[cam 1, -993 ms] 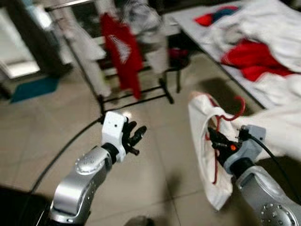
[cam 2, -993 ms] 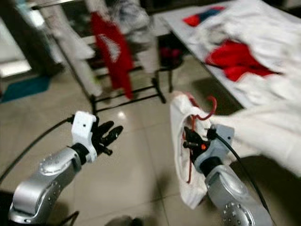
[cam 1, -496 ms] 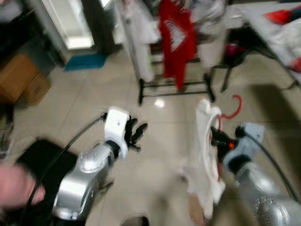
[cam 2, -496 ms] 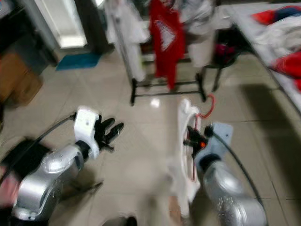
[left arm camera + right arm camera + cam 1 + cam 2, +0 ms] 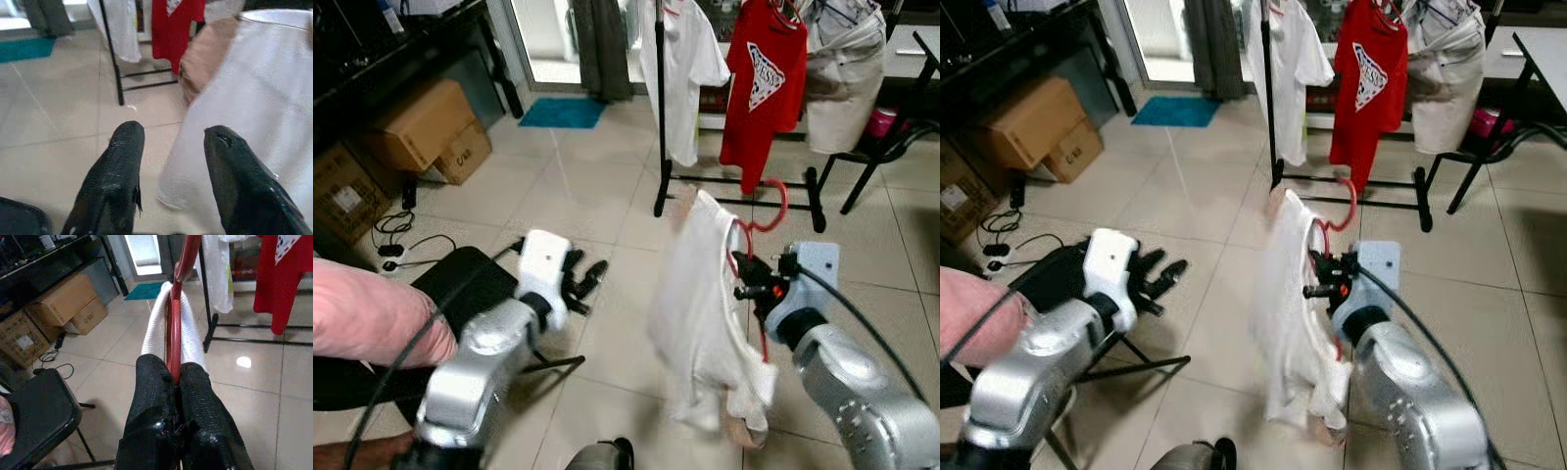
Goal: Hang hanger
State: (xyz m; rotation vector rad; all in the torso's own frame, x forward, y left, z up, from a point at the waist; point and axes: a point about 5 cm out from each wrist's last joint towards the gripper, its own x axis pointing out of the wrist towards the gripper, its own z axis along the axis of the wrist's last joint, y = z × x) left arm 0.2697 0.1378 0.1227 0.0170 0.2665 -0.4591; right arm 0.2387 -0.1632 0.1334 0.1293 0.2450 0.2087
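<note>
A red hanger (image 5: 773,206) carries a white shirt (image 5: 700,304) that hangs down in front of me. My right gripper (image 5: 744,287) is shut on the hanger's red rod (image 5: 174,328), just below its hook. The black clothes rack (image 5: 659,98) stands further ahead, with a white shirt (image 5: 685,54), a red T-shirt (image 5: 759,83) and a pale garment (image 5: 842,64) hanging on it. My left gripper (image 5: 579,282) is held out to the left of the white shirt, open and holding nothing (image 5: 171,147).
Cardboard boxes (image 5: 421,127) stand at the left by a dark shelf. A black folding chair (image 5: 470,289) and cables lie at lower left. A pink cushion (image 5: 367,323) is at the left edge. A teal mat (image 5: 563,113) lies by the doorway. Black table legs (image 5: 876,157) stand at right.
The camera has turned left and the picture has sharpened: the rack now stands straight ahead. My right gripper still holds the hanger, and the left stays open.
</note>
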